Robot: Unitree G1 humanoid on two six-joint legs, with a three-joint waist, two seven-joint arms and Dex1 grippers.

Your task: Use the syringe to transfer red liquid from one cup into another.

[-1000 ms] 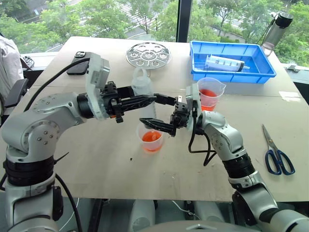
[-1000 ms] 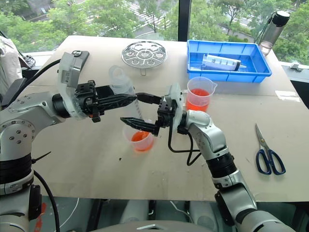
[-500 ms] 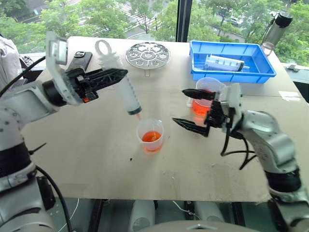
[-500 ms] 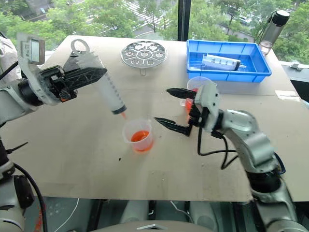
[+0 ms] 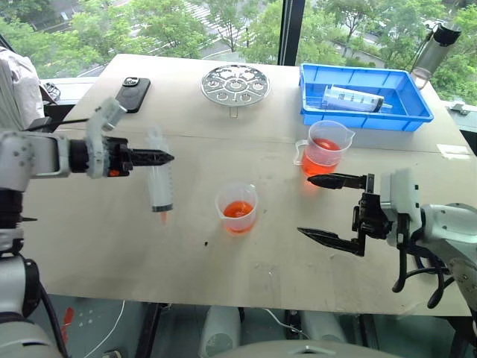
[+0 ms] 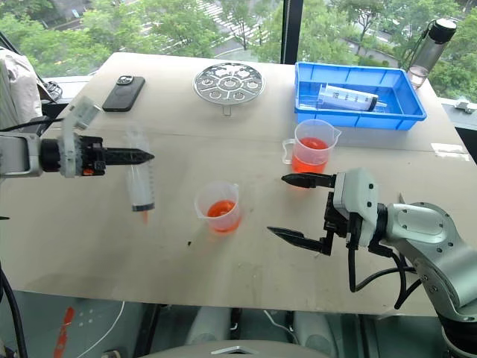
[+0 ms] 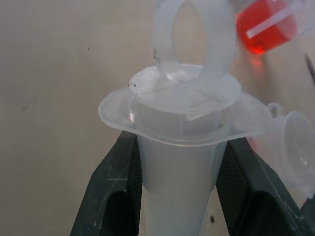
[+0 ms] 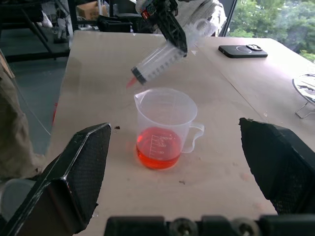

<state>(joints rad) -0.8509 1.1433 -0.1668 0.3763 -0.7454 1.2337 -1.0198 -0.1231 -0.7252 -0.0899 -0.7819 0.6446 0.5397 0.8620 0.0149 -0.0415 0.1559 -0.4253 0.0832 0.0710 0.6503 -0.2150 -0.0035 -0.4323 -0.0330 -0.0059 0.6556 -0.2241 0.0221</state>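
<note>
My left gripper (image 5: 165,157) is shut on the barrel of the clear syringe (image 5: 159,183), just under its flange (image 7: 182,118). The syringe hangs at a slant over the table's left side, its reddish tip (image 5: 162,218) pointing down, well left of the cups. The shorter clear cup (image 5: 237,207) stands mid-table with red liquid (image 5: 237,210) at its bottom; the right wrist view shows a spout and small handle on this cup (image 8: 165,129). The taller spouted beaker (image 5: 326,145) with red liquid stands behind it to the right. My right gripper (image 5: 304,205) is open wide and empty, right of the short cup.
A blue bin (image 5: 365,119) at the back right holds another syringe (image 5: 354,97). A round metal trivet (image 5: 235,82) and a black phone (image 5: 133,93) lie at the back. A bottle (image 5: 436,41) stands beyond the bin. Bare tabletop (image 5: 112,231) lies below the syringe.
The left gripper carried the syringe left and down, away from above the short cup, and tilted its tip toward the front. The right gripper drew back to the right, away from the cups, still open.
</note>
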